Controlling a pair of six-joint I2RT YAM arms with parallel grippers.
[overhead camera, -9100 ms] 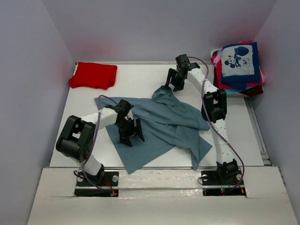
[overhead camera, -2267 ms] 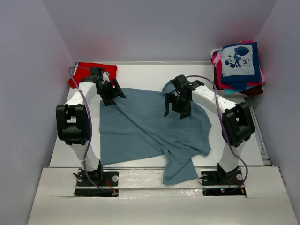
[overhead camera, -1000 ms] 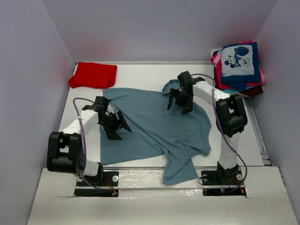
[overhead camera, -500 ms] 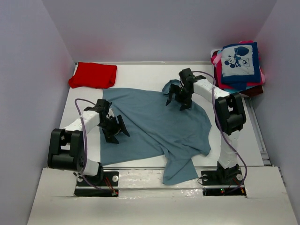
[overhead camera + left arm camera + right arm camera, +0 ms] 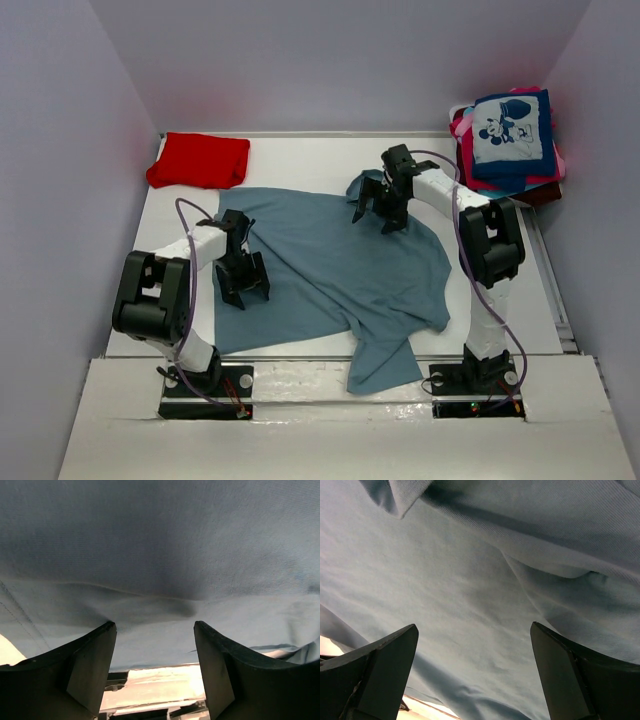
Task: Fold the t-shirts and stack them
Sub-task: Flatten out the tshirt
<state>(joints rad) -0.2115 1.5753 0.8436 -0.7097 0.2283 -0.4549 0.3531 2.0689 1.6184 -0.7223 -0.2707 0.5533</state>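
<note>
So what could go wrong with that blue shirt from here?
A flap of the shirt hangs over the table's near edge, so a tug might drag more off. Cloth is bunched by the right tool; folding now could trap creases. The left tool is open over flat cloth and may slip off without gripping.

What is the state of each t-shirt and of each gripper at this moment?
Grey-blue t-shirt: unfolded, spread out, wrinkled.
Red t-shirt: folded, at the far left.
Stack of t-shirts: folded, navy mouse-print one on top.
Left gripper: open, above the grey-blue t-shirt.
Right gripper: open, above the same t-shirt.
</note>
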